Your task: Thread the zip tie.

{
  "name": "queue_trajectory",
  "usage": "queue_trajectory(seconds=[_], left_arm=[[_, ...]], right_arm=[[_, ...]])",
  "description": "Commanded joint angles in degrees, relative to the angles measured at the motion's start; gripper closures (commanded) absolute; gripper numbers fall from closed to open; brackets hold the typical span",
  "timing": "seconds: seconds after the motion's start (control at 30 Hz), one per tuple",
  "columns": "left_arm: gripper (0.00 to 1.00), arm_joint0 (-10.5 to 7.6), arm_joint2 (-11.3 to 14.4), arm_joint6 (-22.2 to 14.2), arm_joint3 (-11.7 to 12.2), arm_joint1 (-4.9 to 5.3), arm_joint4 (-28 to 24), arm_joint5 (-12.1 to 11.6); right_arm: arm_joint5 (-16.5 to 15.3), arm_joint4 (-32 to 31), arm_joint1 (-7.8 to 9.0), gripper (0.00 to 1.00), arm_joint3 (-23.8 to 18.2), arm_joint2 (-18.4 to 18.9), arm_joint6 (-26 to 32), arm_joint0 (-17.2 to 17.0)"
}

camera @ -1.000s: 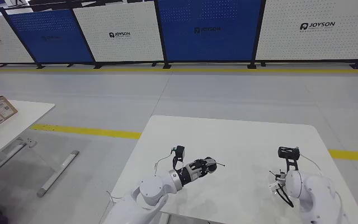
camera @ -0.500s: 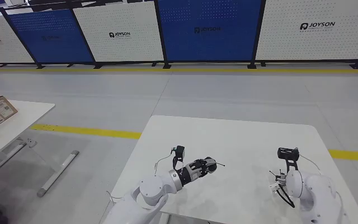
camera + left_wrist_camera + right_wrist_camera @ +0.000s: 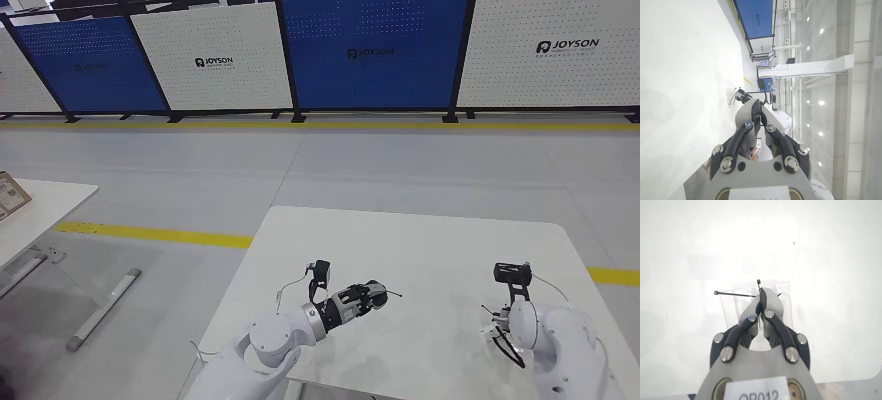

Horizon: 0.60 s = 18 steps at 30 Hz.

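You're looking at a white worktop [image 3: 696, 237]: smooth, with a soft sheen rather than a hard gloss. On your right tool [image 3: 762, 292], the shell is matt grey and looks like moulded plastic. Its links [image 3: 780, 330] are glossy black, and the pins [image 3: 752, 318] are bright polished metal. The zip tie [image 3: 758, 281] pinched in that tool is thin black plastic with a dull finish, and the second zip tie [image 3: 734, 294] is the same stuff. The clear stand [image 3: 785, 298] is transparent plastic, shiny along its edges. Now your left tool [image 3: 757, 102]: its pads [image 3: 755, 117] are black, ribbed and matt, rubbery by the look of them. The label [image 3: 757, 389] is white paper, flat, no shine.
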Motion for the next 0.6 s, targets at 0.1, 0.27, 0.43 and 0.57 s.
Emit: queue_trajectory(seconds=[0.1,0.27,0.43,0.57], left_arm=[[1.0,0.0,0.0,0.0,0.0,0.0,0.0,0.0],[1.0,0.0,0.0,0.0,0.0,0.0,0.0,0.0],[1.0,0.0,0.0,0.0,0.0,0.0,0.0,0.0],[1.0,0.0,0.0,0.0,0.0,0.0,0.0,0.0]], right_arm=[[0.31,-0.54,-0.03,1.0,-1.72,0.45,-0.23,-1.18],[0.26,-0.7,0.02,1.0,-4.05,1.53,-0.46,-2.75],[0.14,-0.98,0.03,1.0,-4.8,2.44,-0.35,-3.46],[0.3,-1.14,-0.18,1.0,-2.99,2.05,0.12,-2.05]])
